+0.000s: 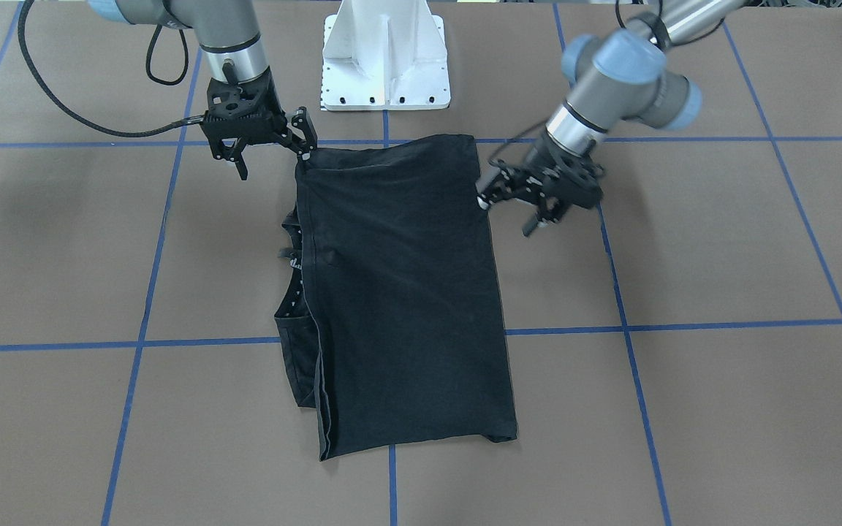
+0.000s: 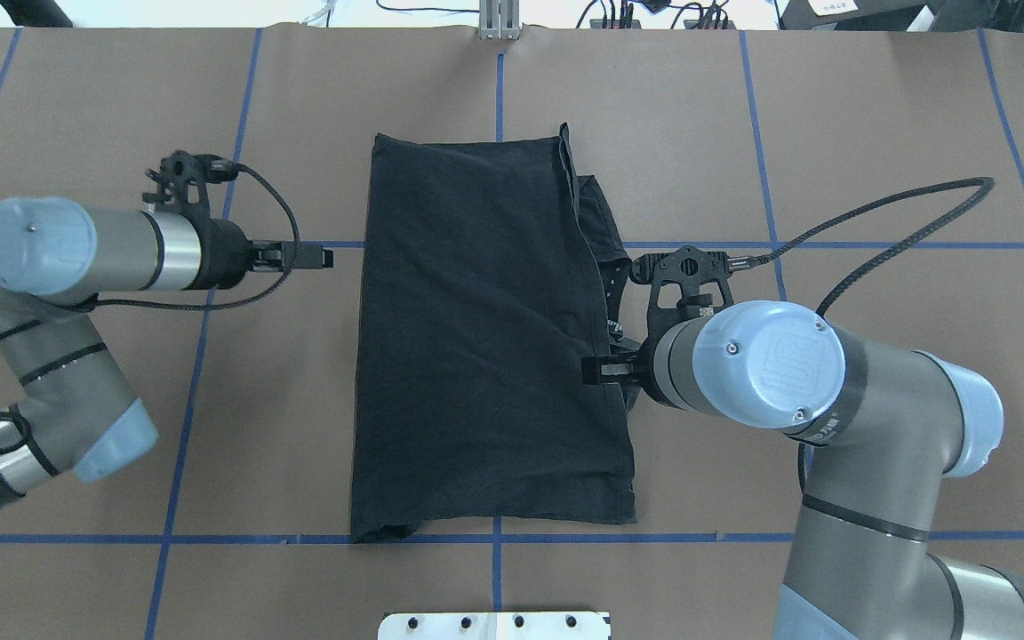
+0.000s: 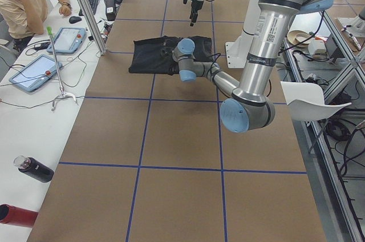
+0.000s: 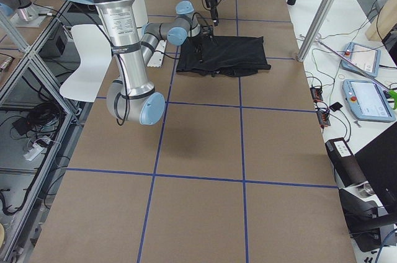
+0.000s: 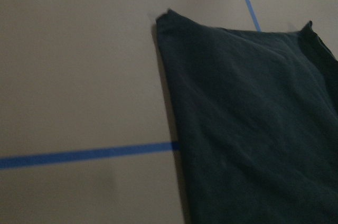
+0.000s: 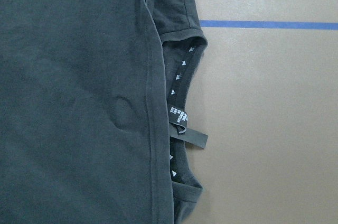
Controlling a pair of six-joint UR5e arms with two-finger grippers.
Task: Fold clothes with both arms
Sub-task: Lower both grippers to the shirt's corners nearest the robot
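The black T-shirt point(image 1: 406, 292) lies flat on the brown table, folded into a long rectangle point(image 2: 476, 338). Its logo print is hidden. The collar with a small white neck mark point(image 6: 179, 115) and one sleeve stick out from under the folded edge on my right side. My right gripper point(image 1: 275, 162) hovers open just above that edge, near the shirt's corner point(image 2: 596, 369). My left gripper point(image 1: 506, 214) is open and empty, just off the shirt's opposite long edge point(image 2: 321, 258). The left wrist view shows the shirt's corner point(image 5: 253, 129) and bare table.
The white pedestal base point(image 1: 386, 66) stands just behind the shirt's near edge. Blue tape lines point(image 2: 174, 462) grid the table. A seated operator point(image 3: 25, 2) and tablets are at a side bench beyond the table's far edge; bottles point(image 3: 34, 169) lie there too.
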